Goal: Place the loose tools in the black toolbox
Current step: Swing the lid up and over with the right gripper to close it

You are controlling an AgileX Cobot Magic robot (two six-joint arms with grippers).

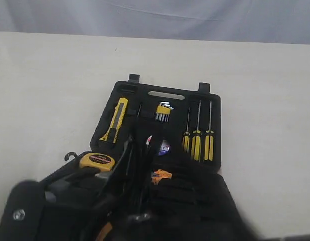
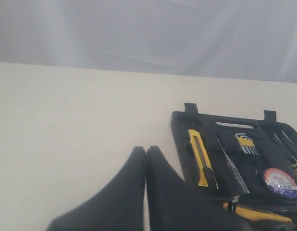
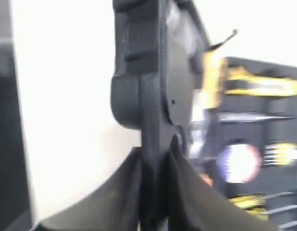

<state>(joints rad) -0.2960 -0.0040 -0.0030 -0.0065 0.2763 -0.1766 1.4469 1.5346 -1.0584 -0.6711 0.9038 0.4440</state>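
Observation:
The black toolbox (image 1: 215, 100) lies open on the table. Its far half holds the yellow-and-black utility knife (image 1: 116, 120) and the black tape roll (image 1: 162, 146) with its white, red and blue label. The yellow tape measure (image 1: 97, 160) and an orange pliers handle (image 1: 161, 175) show at the near half, which rises as a dark blur. My right gripper (image 3: 155, 147) is shut on an edge of that near half (image 3: 148, 72). My left gripper (image 2: 146, 150) is shut on nothing, above bare table beside the toolbox (image 2: 179, 125). The utility knife (image 2: 199, 159) and tape roll (image 2: 280, 182) show past it.
Three yellow-handled screwdrivers (image 1: 197, 140) and a set of hex keys (image 1: 163, 111) sit in recesses of the far half. My right gripper and the toolbox's near half fill the bottom of the exterior view as a dark mass (image 1: 24, 211). The pale table (image 1: 54, 90) ends at a grey backdrop.

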